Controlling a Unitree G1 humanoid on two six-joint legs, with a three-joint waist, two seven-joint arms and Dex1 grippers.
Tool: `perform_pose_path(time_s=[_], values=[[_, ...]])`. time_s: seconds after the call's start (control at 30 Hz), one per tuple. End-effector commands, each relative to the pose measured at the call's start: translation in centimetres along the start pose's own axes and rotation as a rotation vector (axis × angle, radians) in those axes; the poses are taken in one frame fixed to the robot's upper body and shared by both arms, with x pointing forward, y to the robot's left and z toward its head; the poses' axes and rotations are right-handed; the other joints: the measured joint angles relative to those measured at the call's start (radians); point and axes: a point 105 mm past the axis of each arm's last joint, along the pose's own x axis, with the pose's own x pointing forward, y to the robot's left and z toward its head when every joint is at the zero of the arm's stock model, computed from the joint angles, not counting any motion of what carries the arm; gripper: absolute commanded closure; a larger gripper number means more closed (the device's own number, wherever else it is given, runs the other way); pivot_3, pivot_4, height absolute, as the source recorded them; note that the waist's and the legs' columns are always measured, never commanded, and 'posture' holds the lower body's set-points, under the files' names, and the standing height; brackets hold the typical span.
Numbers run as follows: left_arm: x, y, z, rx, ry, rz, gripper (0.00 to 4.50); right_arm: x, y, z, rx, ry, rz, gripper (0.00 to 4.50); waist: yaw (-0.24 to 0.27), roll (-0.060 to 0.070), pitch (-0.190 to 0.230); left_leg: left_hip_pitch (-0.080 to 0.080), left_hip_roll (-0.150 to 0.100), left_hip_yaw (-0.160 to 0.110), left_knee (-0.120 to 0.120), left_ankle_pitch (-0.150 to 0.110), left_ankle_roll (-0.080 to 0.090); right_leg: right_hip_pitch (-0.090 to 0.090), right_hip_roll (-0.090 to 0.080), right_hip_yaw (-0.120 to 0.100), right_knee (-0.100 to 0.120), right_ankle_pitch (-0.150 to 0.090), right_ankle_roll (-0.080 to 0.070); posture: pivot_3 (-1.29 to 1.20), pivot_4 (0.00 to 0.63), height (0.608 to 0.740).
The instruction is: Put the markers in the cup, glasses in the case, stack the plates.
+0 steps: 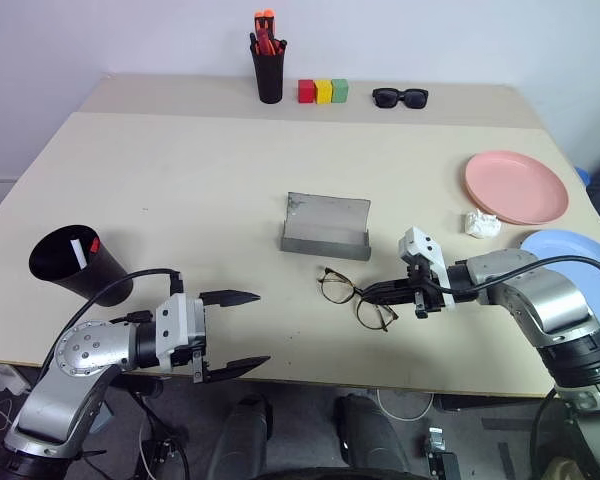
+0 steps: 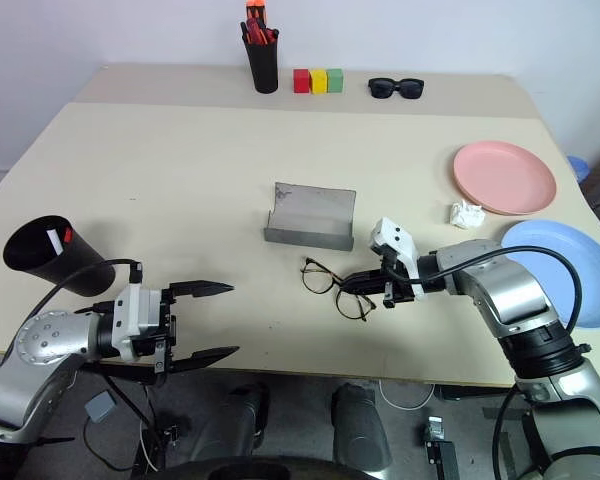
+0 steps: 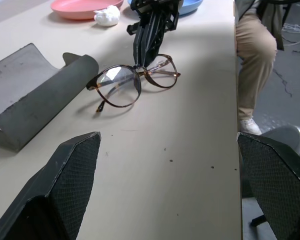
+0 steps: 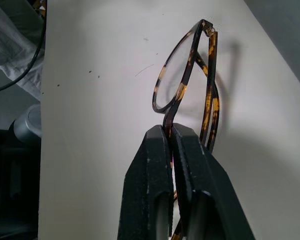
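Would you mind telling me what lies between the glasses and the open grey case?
Only bare tabletop lies between the glasses and the case, clearest in the left eye view.

A beige table (image 1: 180, 180) is seen bearing a black cup (image 1: 78, 263), an open grey case (image 1: 326, 226), tortoiseshell glasses (image 1: 357, 296), pink plate (image 1: 516, 186), blue plate (image 1: 580, 268), crumpled tissue (image 1: 482, 224), pen holder (image 1: 269, 70), three coloured blocks (image 1: 323, 91) and sunglasses (image 1: 400, 97).

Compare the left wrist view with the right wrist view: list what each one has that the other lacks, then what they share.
Left wrist view alone: the open grey case, the pink plate, a crumpled white wad, the open left pincer and a person's leg beside the table. Right wrist view alone: a close look at the right pincer's fingertips pinched on the frame's bridge. Both: the glasses, the right pincer shut on them, the tabletop.
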Motion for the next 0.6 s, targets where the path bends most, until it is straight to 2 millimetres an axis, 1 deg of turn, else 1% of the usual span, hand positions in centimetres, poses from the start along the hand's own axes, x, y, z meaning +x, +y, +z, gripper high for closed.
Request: perform_pose_path(time_s=[0.03, 0.13, 0.27, 0.4, 0.47, 0.5, 0.6], values=[[-0.1, 0.1, 0.3, 0.019, -0.013, 0.017, 0.00, -0.2, -0.2, -0.1, -0.024, 0.018, -0.018, 4.49, 0.000, 0.000, 0.000, 0.000, 0.000, 0.000, 0.000, 0.000, 0.000, 0.000, 0.000, 0.000, 0.000, 0.000, 0.000, 0.00, 0.150, 0.740], [-0.1, 0.0, 0.2, 0.019, -0.012, 0.023, 0.00, -0.3, -0.3, 0.0, -0.030, 0.009, -0.028, 4.49, 0.000, 0.000, 0.000, 0.000, 0.000, 0.000, 0.000, 0.000, 0.000, 0.000, 0.000, 0.000, 0.000, 0.000, 0.000, 0.00, 0.150, 0.740], [0.0, 0.0, 0.1, 0.019, -0.015, 0.030, 0.00, -1.0, -0.5, 0.9, -0.067, -0.035, -0.042, 4.49, 0.000, 0.000, 0.000, 0.000, 0.000, 0.000, 0.000, 0.000, 0.000, 0.000, 0.000, 0.000, -0.001, 0.000, 0.000, 0.00, 0.150, 0.740], [0.1, -0.1, 0.0, 0.017, -0.017, 0.036, 0.00, -2.4, 0.7, 2.7, -0.095, -0.127, 0.031, 4.49, 0.002, 0.000, 0.000, 0.000, 0.000, 0.000, 0.000, 0.000, 0.000, 0.000, 0.000, 0.000, -0.001, 0.000, 0.000, 0.00, 0.150, 0.740], [0.2, -0.1, 0.0, 0.017, -0.018, 0.039, 0.00, -2.9, 1.1, 4.3, -0.120, -0.209, 0.062, 4.49, 0.002, 0.000, 0.000, -0.001, 0.000, 0.000, 0.000, 0.000, 0.000, 0.000, 0.000, 0.000, -0.002, 0.000, 0.000, 0.00, 0.150, 0.740], [0.2, 0.0, 0.0, 0.017, -0.019, 0.040, 0.00, -3.2, 1.1, 5.3, -0.139, -0.251, 0.066, 4.49, 0.001, 0.000, 0.000, -0.001, 0.000, 0.000, 0.000, 0.000, 0.000, 0.000, 0.000, 0.000, -0.002, 0.000, 0.000, 0.00, 0.150, 0.740], [0.4, 0.1, 0.1, 0.018, -0.025, 0.047, 0.00, -3.3, 0.6, 7.3, -0.179, -0.332, 0.059, 4.49, -0.005, 0.001, 0.001, 0.000, 0.001, 0.000, -0.001, 0.000, 0.000, 0.000, 0.000, 0.000, -0.002, 0.000, 0.000, 0.00, 0.150, 0.740]])
